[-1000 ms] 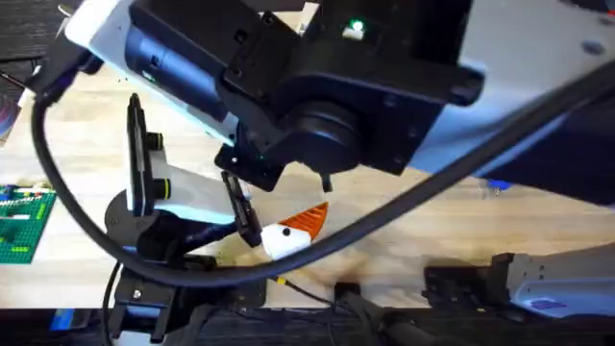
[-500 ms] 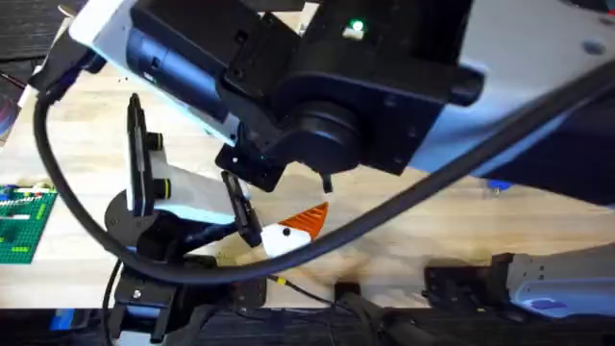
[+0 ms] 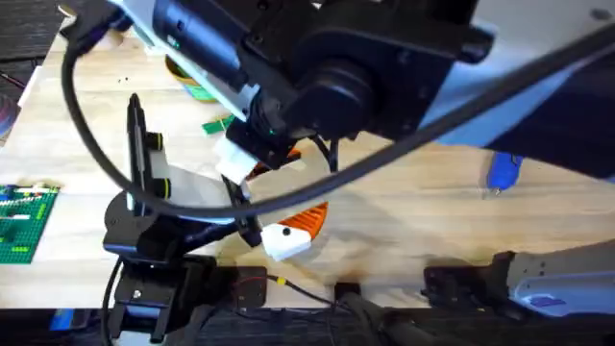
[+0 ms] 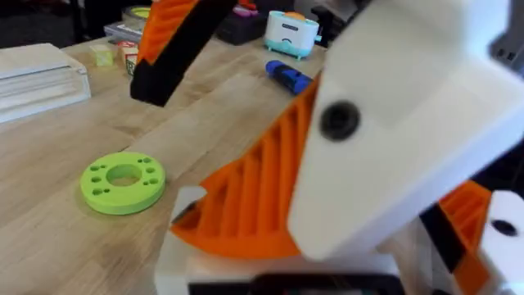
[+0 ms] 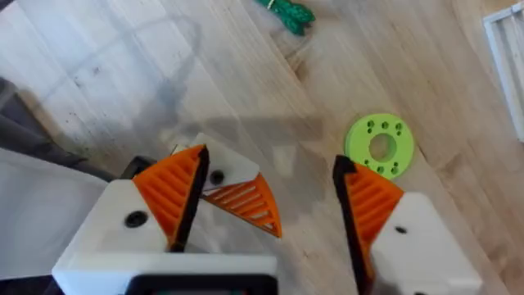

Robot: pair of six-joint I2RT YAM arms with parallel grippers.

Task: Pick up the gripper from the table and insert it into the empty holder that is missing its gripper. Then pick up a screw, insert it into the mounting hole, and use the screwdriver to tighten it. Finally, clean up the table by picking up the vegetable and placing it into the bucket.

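Under right gripper [image 5: 268,164], its fingers spread w/ nothing held, I see my left gripper's orange ribbed finger on its cream-white plastic mount [image 5: 229,168]. Risk, imo: a descending pad clips that finger and knocks it askew.

The left end effector's orange ribbed finger, on its cream-white plastic mount [image 5: 228,168], which showed one dark hole, was beneath the right end effector [image 5: 270,197], nearer one of its fingers. The dark green leafy toy vegetable [image 5: 286,12] lay flat well ahead of that end effector. The blue-handled screwdriver [image 3: 504,171] lay far off to its side. The yellow-rimmed round tin [image 3: 189,85] stood upright beyond it, mostly hidden.
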